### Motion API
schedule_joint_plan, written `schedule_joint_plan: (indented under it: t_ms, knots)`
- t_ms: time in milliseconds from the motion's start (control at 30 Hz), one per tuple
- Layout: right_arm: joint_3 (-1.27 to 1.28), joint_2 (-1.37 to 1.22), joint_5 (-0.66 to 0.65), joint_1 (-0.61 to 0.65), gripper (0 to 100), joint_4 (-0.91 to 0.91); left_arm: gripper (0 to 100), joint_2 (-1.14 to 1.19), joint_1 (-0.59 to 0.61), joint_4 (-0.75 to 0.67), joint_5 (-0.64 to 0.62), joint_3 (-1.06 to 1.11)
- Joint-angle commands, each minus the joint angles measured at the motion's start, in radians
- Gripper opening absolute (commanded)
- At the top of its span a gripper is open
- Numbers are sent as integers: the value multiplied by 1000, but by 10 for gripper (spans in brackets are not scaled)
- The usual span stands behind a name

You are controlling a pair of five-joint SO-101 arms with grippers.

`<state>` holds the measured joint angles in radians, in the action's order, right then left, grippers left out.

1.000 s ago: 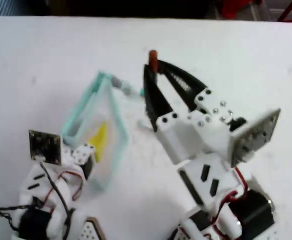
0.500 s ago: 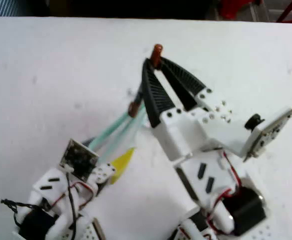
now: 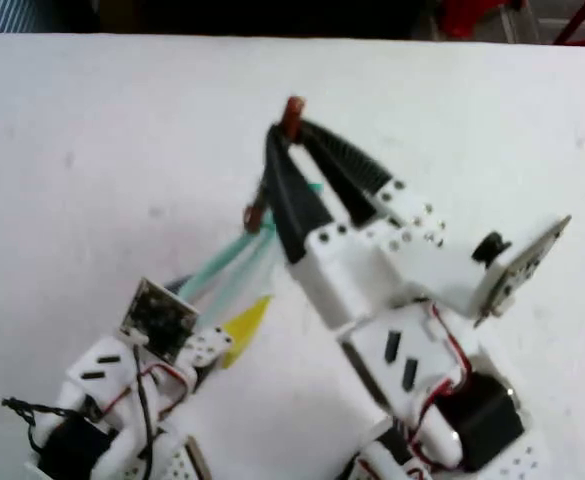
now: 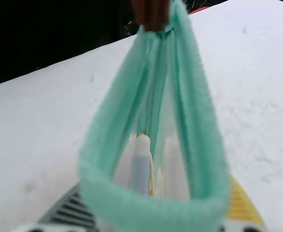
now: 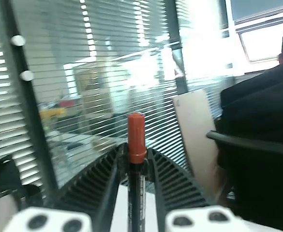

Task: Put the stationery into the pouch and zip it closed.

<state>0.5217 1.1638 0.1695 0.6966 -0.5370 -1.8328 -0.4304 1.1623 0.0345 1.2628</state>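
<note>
Table (image 3: pixel 92 120): white matte top with a few faint grey smudges; fills most of the overhead view.
Red thing (image 3: pixel 477 15): just past the table's far edge, toward its right corner; cut off, can't identify.
Striped thing (image 3: pixel 7 15): past the table's far edge, at the left corner; blue and white.
Blinds (image 5: pixel 97 63): in the room beyond the table; horizontal slats with bright daylight behind.
Post (image 5: pixel 172 43): dark upright beyond the table, crossing the blinds.
Board (image 5: pixel 194 130): pale beige, upright, beyond the table.
Chair (image 5: pixel 257 183): dark with a curved back rim, beyond the table and beside the board.
</note>
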Motion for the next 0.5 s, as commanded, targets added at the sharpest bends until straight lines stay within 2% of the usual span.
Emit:
schedule_joint_plan:
  t_ms: [0,133,333,467]
  knots:
    - [-40,-28,3,70,16,-15,233,2,-19,6,11,-9]
    - [-41,-56,3,76,16,-13,233,2,-16,6,11,-9]
    - [-14,-79,2,77,16,-19,233,2,77,-43,9,-3]
    - [-12,-84,2,77,18,-39,233,2,88,-44,8,-5]
